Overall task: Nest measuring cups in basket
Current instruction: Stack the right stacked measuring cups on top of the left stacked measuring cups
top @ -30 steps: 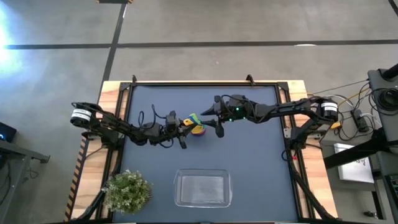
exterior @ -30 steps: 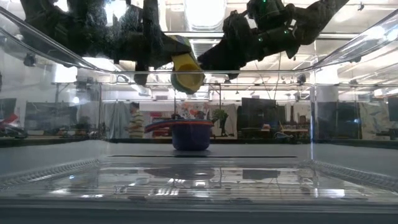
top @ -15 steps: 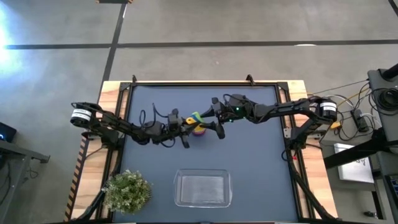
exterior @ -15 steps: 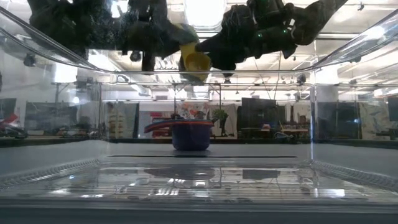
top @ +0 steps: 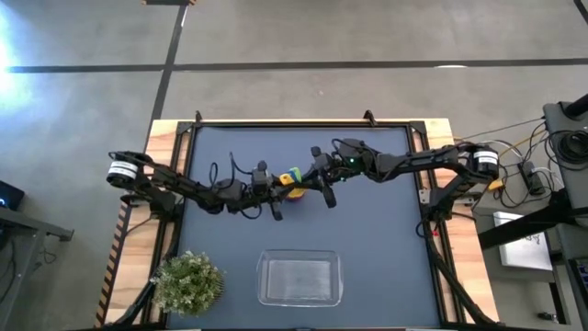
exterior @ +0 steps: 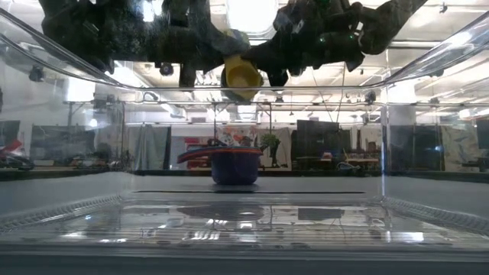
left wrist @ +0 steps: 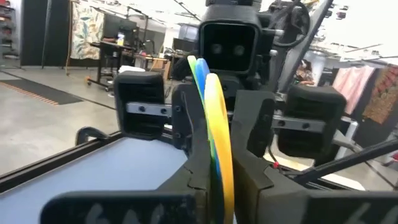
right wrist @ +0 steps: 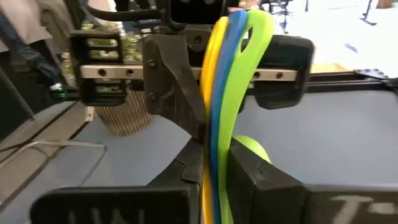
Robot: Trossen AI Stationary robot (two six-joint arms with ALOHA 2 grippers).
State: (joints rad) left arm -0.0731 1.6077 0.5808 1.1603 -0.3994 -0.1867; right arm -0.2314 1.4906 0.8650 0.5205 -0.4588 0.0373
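A nested stack of measuring cups (top: 292, 176), yellow, blue and green, hangs above the table's middle; in the low view its yellow bowl (exterior: 241, 76) shows high up. My left gripper (top: 279, 187) and my right gripper (top: 310, 178) face each other, and both are shut on the stack's handles. Below them, another stack with a purple bowl and a red-pink rim (exterior: 233, 164) stands on its base on the table. The clear basket (top: 299, 278) sits at the near edge. My left gripper pinches the stacked handles (left wrist: 217, 158) between its two fingers, the handles standing on edge. The fingers come in roughly level from the table's left. The stack is lifted clear of the table. My right gripper pinches the same bundle of handles (right wrist: 219, 146), yellow, blue and green on edge, between its two fingers. It comes in roughly level from the table's right, opposite the left gripper. The green bowl (right wrist: 249, 149) shows just beyond its fingers.
A bushy green plant (top: 188, 280) stands at the near left corner beside the basket. The dark mat (top: 386, 239) lies bare to the right of the grippers. The table's wooden frame (top: 432, 138) rims the mat.
My right gripper has gone toward the left gripper and shut on the stack's handles. My left gripper has carried the stack a little up and toward the table's right, and the yellow bowl still hangs down, its open side turned more toward the low camera.
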